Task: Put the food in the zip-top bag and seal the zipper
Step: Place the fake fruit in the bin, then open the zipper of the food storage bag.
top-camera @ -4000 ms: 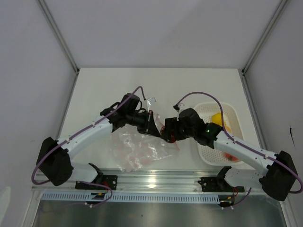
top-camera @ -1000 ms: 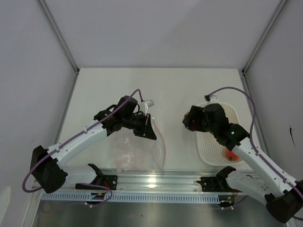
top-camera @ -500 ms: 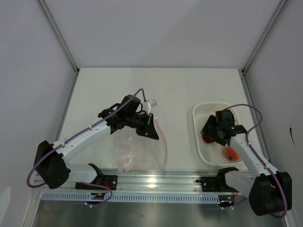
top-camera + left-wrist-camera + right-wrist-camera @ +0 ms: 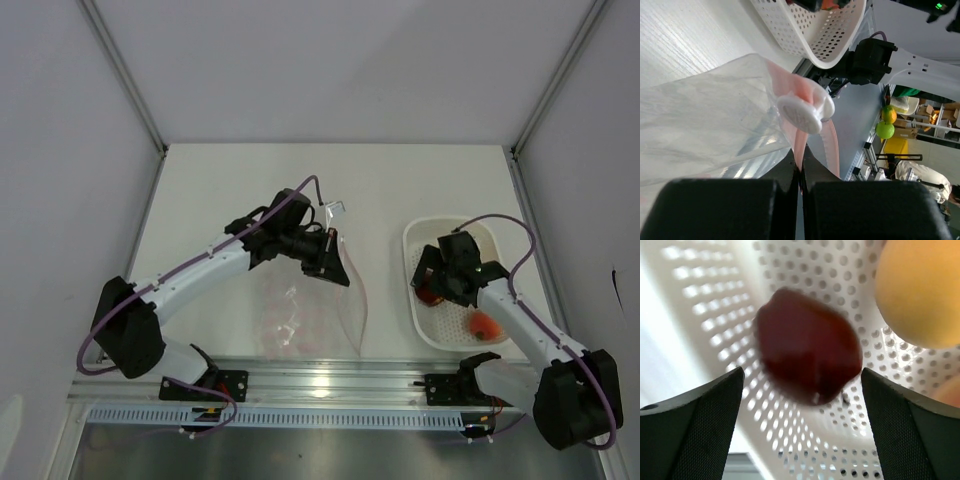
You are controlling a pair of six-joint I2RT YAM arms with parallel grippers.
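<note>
Right jaws stand wide apart over the dark red piece (image 4: 807,345) in the white basket (image 4: 705,315), a yellow piece (image 4: 922,290) just beyond. Left jaws are clamped on the zipper (image 4: 831,147), holding the zip-top bag (image 4: 700,130) up by that edge. No food looks bagged yet; filling and sealing remain.

The zip-top bag (image 4: 705,115) is glossy plastic, the basket (image 4: 815,30) perforated plastic.

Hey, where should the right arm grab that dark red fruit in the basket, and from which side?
Grip the dark red fruit across its rounded middle, coming straight down. It lies on the basket floor, apart from the yellow piece, and the open right end effector has a finger on each side.
</note>
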